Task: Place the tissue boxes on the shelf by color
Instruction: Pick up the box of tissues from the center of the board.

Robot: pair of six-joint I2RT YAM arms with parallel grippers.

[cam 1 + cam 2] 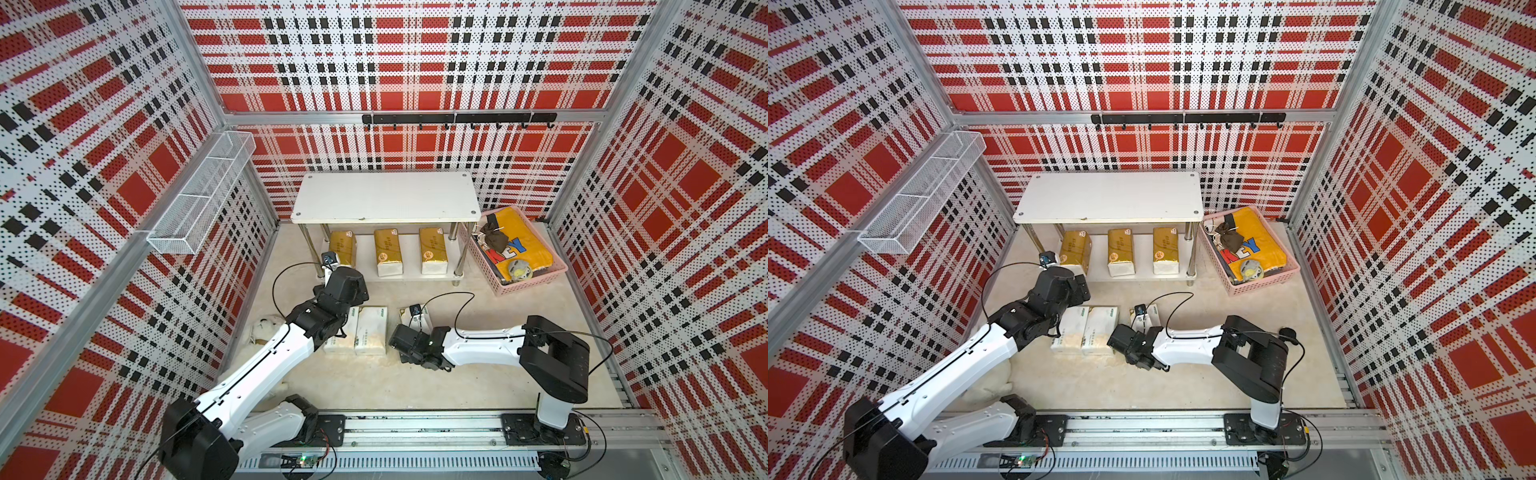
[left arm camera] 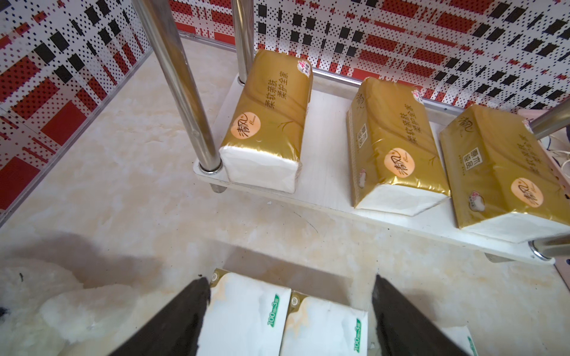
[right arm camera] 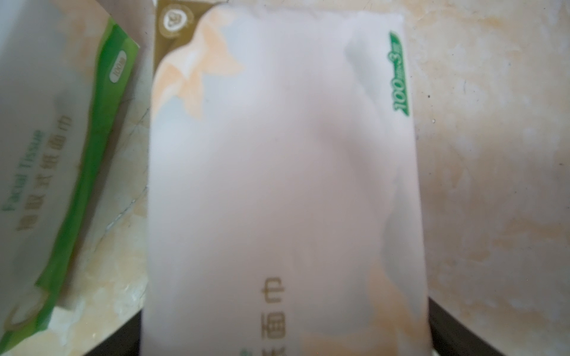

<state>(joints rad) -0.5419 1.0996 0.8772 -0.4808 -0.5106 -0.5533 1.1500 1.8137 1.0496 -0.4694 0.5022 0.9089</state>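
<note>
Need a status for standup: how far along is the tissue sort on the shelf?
Done: three gold packs sit in a row on the shelf's lower tier. Now: the right gripper is set wide around one white pack, lying on the floor. The left gripper hangs open over the other two white packs. Left: all three white packs; the top board is bare.

Right wrist view blurred: one white pack point(image 3: 283, 185) fills its middle, cut off at the frame edge, print smeared. Of the right gripper point(image 3: 287, 345) only two dark corners show; contact with pack can't be told. In both top views that pack point(image 1: 426, 316) sits mostly under the wrist camera point(image 1: 414, 311). White plush toy point(image 1: 266, 328) mostly behind left arm point(image 1: 255, 365). One gold pack point(image 2: 499, 172) cut by frame edge.
</note>
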